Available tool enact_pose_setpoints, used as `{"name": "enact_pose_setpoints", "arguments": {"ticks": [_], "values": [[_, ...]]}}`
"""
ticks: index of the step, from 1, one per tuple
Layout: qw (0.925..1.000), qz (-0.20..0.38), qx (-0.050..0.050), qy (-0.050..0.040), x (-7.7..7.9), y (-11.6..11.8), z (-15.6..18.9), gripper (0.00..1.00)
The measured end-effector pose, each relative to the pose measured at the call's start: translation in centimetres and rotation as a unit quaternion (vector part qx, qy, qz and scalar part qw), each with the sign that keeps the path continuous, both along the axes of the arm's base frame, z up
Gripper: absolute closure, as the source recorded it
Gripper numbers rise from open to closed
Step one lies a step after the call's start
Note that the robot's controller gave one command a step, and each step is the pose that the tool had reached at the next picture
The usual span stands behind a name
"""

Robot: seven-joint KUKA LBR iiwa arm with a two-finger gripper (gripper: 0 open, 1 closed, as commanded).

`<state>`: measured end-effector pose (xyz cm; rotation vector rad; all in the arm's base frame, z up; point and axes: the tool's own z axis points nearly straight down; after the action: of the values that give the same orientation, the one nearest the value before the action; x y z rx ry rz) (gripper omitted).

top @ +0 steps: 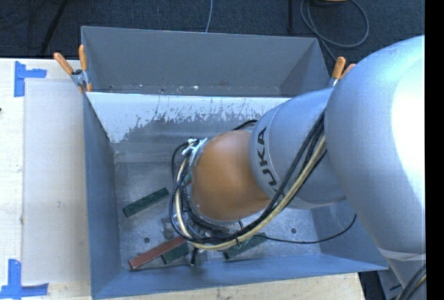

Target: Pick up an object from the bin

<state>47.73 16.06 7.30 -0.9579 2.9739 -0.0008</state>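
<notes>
Although the wrist hides most of the spot beneath it, the things nearest the gripper lie on the bin floor close to the near wall. A reddish-brown bar, long and flat, lies tilted there, with its lower end toward the near left corner and its upper end running in under the wrist. A small dark green piece sits just beside that upper end, seemingly touching it. On the other side of the wrist a dark green strip lies flat, partly covered by the cables.

Only a small dark part of the gripper shows, below the cover's edge and between the small green piece and the strip. Whether the claw is released, clenched or grasping any of these pieces I cannot tell, since the cover sits directly over it.

Farther left, apart from this group, a longer dark green bar lies slantwise on the floor.

Above them all hangs the rounded orange cover on the wrist, low inside the bin. Loops of black, white and yellow cables hug its left and lower sides. The silver arm reaches in from the right, crossing the right rim. The grey metal bin has sloping walls, and the far one is scratched and scuffed.
</notes>
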Motion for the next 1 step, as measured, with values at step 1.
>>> {"name": "enact_pose_setpoints", "arguments": {"ticks": [1], "values": [[1.0, 0.002, 0.0, 0.0042, -0.01, 2.93, 16.27, 1.0]]}}
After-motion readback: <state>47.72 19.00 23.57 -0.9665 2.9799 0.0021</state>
